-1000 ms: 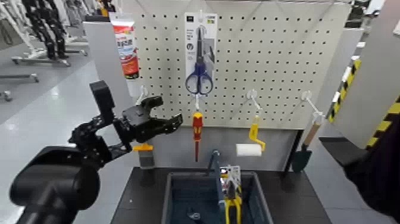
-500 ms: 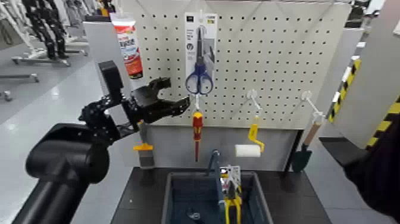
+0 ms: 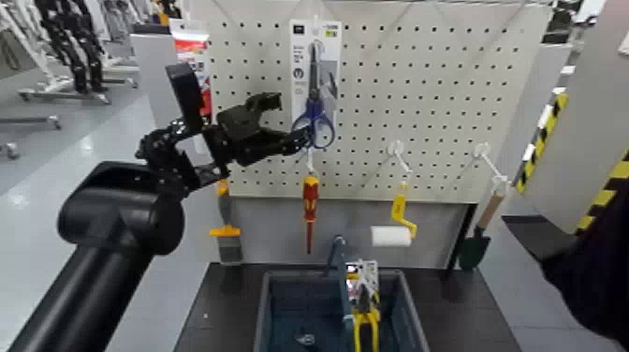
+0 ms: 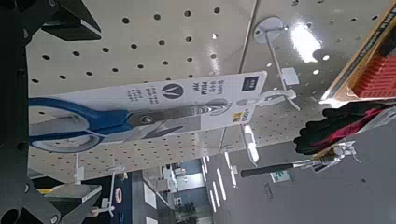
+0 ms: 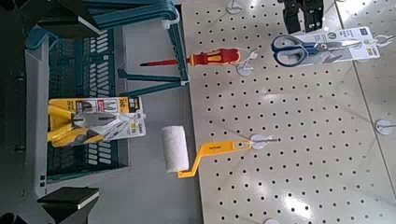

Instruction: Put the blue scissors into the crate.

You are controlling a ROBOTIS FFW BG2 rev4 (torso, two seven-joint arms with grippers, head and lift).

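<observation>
The blue scissors (image 3: pixel 314 120) hang on their white card high on the pegboard (image 3: pixel 440 103), blades up. My left gripper (image 3: pixel 285 120) is open just left of the blue handles, its lower finger near them and not closed on them. The left wrist view shows the scissors (image 4: pixel 70 126) lying between the spread fingers (image 4: pixel 61 17). The crate (image 3: pixel 267 314) stands on the dark table below the board. My right gripper (image 5: pixel 65 107) is open, held back at the right, and looks at the crate (image 5: pixel 93 56) and the scissors (image 5: pixel 313 47).
A carded pair of yellow pliers (image 3: pixel 363 314) lies in the crate. On the board hang a red-and-yellow screwdriver (image 3: pixel 310 206), a yellow paint roller (image 3: pixel 398 223), a trowel (image 3: pixel 475 242) and a scraper (image 3: pixel 225 234). The right arm (image 3: pixel 590 267) fills the right edge.
My left arm has risen and swung right, bringing the open gripper from beside the screwdriver level up to the scissors' handles. Nothing else has moved except the hanging red-and-white tube behind the arm.
</observation>
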